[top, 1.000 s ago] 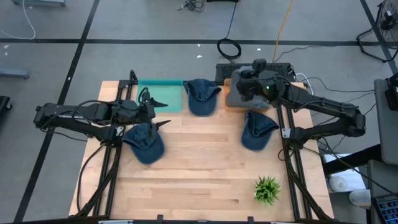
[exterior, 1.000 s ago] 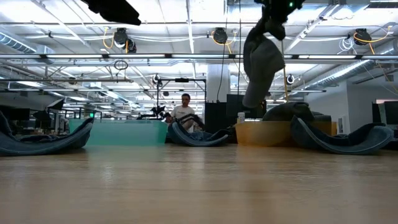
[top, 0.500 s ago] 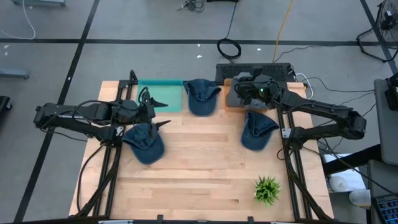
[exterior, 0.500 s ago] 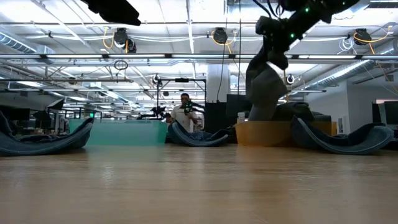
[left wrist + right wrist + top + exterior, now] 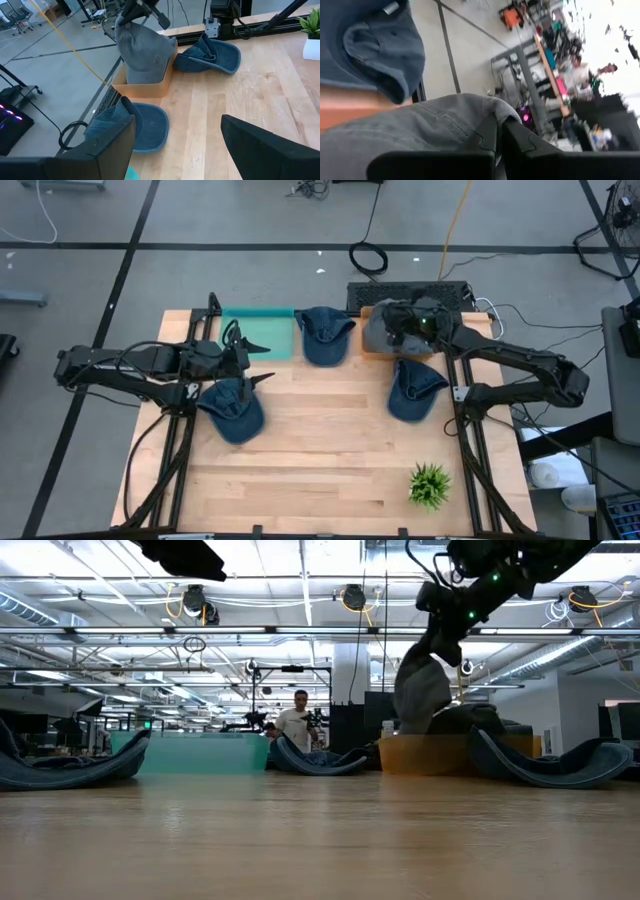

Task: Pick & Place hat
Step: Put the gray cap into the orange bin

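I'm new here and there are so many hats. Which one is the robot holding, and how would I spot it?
Look at the wooden table, then its far right corner, where an orange box sits. The grey hat hangs into that box, pinched at its top by the right gripper with the jaws closed. Another hat already lies in the box beneath it; the others are blue and lie flat on the table.

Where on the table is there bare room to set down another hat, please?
The near half is widest open: bare wood between the left blue hat, the right blue hat and the plant. The far edge is crowded: teal bin, middle hat, and orange box where the right hand holds the grey hat.
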Robot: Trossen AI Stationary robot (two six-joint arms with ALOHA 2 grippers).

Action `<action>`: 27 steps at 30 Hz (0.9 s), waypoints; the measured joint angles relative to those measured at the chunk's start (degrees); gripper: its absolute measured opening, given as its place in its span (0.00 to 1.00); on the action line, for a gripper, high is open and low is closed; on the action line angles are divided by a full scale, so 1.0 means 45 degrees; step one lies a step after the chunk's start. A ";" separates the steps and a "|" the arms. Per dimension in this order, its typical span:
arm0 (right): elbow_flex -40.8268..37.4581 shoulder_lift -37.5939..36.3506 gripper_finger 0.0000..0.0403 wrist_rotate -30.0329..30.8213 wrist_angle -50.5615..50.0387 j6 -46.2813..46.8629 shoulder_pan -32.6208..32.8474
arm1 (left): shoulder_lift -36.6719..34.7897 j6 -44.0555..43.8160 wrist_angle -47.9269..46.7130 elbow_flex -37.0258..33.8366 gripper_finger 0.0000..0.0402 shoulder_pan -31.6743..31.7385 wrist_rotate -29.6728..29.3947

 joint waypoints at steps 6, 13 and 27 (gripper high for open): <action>-0.0553 0.0000 0.06 -0.0039 -0.0414 0.0385 -0.0733 | 0.0000 -0.0178 -0.0216 0.0005 0.74 0.0000 -0.0004; -0.1816 0.0000 0.17 -0.0097 0.1186 0.0291 -0.0962 | 0.0000 -0.0185 -0.0667 0.0010 0.71 0.0005 -0.0010; -0.2577 -0.0053 0.43 0.0951 0.2340 0.0234 -0.0823 | 0.0001 -0.0234 -0.0814 0.0010 0.71 0.0006 0.0039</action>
